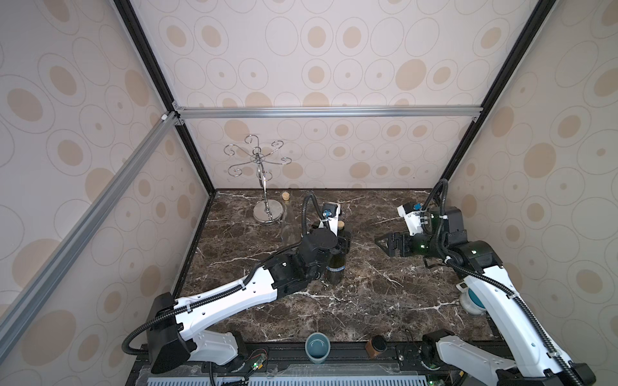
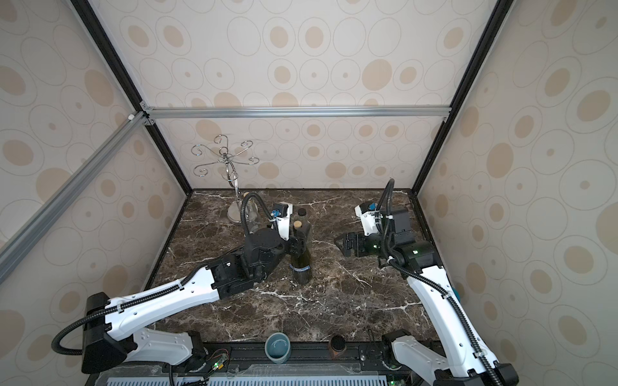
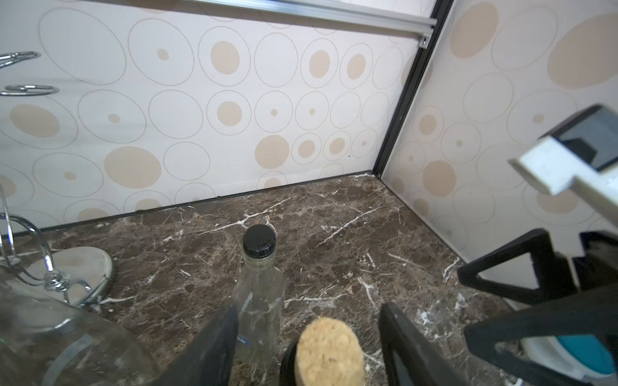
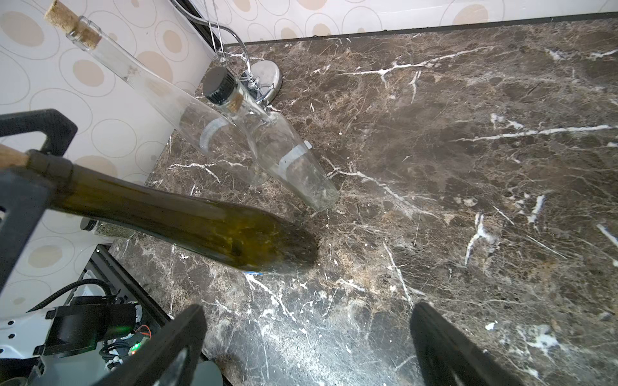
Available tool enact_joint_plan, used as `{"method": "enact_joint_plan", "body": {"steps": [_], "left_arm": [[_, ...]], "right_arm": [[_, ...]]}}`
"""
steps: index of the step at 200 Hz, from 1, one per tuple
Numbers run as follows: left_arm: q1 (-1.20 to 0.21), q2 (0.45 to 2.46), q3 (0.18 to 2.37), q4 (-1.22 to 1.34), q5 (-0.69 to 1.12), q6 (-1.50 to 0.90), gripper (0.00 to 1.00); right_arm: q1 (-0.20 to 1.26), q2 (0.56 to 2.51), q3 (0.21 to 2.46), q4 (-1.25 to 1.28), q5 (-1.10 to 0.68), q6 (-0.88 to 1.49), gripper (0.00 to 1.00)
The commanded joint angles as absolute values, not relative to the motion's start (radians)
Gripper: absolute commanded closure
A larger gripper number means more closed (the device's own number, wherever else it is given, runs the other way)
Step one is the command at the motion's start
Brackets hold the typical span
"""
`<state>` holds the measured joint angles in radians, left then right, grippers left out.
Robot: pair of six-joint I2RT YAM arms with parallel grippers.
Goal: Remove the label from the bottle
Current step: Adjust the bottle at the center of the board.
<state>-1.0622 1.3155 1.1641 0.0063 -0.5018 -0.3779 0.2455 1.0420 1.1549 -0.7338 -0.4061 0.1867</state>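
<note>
You are looking at a job that is barely getting under way. The dark green wine bottle (image 1: 335,274) is standing upright near the middle of the marble bench (image 1: 368,300). The pale band of its label (image 2: 302,268) is showing low on the body in both top views, so as far as these pictures go, nothing is coming off yet. The left fingers (image 3: 207,351) are flanking the bottle's corked top, but they are standing apart, with bench showing on either side of the cork (image 3: 329,351), so they are not clamping anything. The right fingers (image 4: 444,351) are hanging wide apart and empty, pointing toward the bottle from well apart. I am judging that the whole task is remaining: 1 arm is needing to steady the bottle while the other is catching an edge of the label and peeling it away. In the right wrist view the bottle is showing only bare glass, so whether any edge is lifting I cannot tell. Behind it, 2 others are standing close together, a black-capped clear bottle (image 3: 259,300) and a corked clear bottle (image 4: 187,117), each wearing a pale band, so you are needing to watch which one gets worked.
</note>
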Motion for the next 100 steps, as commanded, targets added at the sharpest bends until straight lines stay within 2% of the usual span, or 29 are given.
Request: {"method": "enact_joint_plan", "body": {"steps": [1,20,43,100], "left_arm": [[-1.071,1.267,1.174,0.011,-0.501,-0.377,0.19],[-1.067,1.235,1.169,0.004,-0.481,-0.331,0.07],[-1.017,1.193,1.163,-0.029,-0.373,-0.278,0.00],[-0.869,1.101,1.107,-0.071,0.032,-0.111,0.00]], "right_arm": [[0.242,1.025,1.150,-0.741,-0.402,0.187,0.02],[0.242,1.027,1.151,-0.736,-0.411,0.190,0.02],[0.242,1.032,1.156,-0.734,-0.422,0.193,0.02],[0.242,1.040,1.165,-0.741,-0.413,0.183,0.02]]}}
